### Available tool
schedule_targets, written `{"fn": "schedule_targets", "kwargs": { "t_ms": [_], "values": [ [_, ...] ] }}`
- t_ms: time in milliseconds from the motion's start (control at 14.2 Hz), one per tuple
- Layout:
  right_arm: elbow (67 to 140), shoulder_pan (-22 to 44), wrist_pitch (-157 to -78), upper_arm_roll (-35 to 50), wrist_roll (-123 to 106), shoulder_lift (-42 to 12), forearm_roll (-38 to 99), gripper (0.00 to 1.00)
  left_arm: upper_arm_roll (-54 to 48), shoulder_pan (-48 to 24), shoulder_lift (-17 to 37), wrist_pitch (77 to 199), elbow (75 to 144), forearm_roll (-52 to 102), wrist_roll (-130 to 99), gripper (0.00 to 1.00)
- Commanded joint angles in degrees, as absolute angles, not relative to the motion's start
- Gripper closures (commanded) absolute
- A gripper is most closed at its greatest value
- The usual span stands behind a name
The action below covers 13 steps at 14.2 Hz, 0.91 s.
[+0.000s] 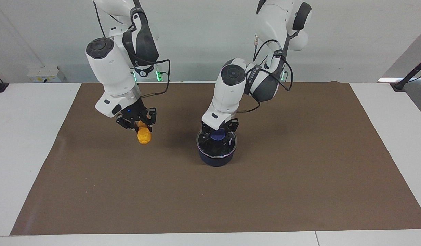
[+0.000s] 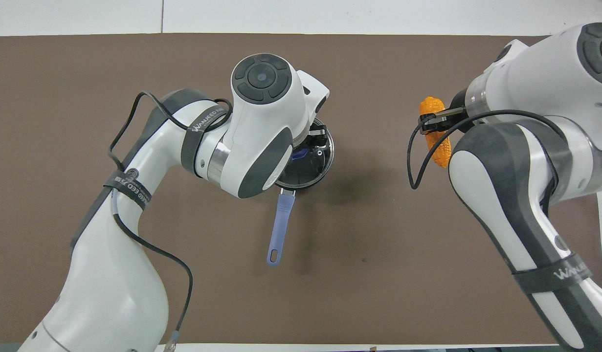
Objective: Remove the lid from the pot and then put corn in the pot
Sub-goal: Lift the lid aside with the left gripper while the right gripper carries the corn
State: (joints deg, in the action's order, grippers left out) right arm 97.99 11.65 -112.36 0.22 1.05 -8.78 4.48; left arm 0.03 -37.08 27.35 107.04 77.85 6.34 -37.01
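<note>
The lid (image 1: 216, 140) was not yet off: it sat level on the pot (image 1: 216, 158) at the middle of the mat, the pot's handle (image 2: 280, 227) pointing toward the robots. The left gripper (image 1: 220, 129) was down at the lid's blue knob (image 1: 217, 135), a finger to either side of it; whether they had actually pinched it could not be told. The right gripper (image 1: 137, 120) was closed on the corn (image 1: 143, 135), holding it in the air over the mat toward the right arm's end of the table, well apart from the pot. By my reading, the corn was picked up and ready, while lifting the lid and dropping the corn in both remained.

The brown mat (image 1: 231, 205) covered most of a white table (image 1: 22, 153), with a plain pale wall above.
</note>
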Motion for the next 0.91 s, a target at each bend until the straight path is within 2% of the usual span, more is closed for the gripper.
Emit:
{"fn": "schedule_targets", "kwargs": {
  "t_ms": [0,352,562,703,844],
  "values": [
    [96.2,14.0,-113.7,0.4,2.0,-10.5,5.2,1.0,0.6,-35.4,22.2,102.4,78.5,8.2,-36.8,0.74],
    [90.6,22.4,-116.6,0.5,14.8,-16.2,5.4,1.0,0.6,-26.2,16.0,91.1,78.8,7.6,-25.4,0.75],
    [80.3,28.7,-116.7,0.4,22.6,-26.1,4.9,1.0,1.0,-17.1,15.1,88.2,79.7,7.5,-13.3,0.75],
    [76.6,31.5,-119.2,0.5,24.3,-32.0,5.1,1.0,1.0,-10.7,13.6,90.9,83.7,7.3,-3.3,0.75],
    [79.1,33.8,-122.0,0.4,24.9,-32.2,5.3,1.0,1.0,-4.5,11.0,98.4,90.8,6.0,4.2,0.75]
  ]
}}
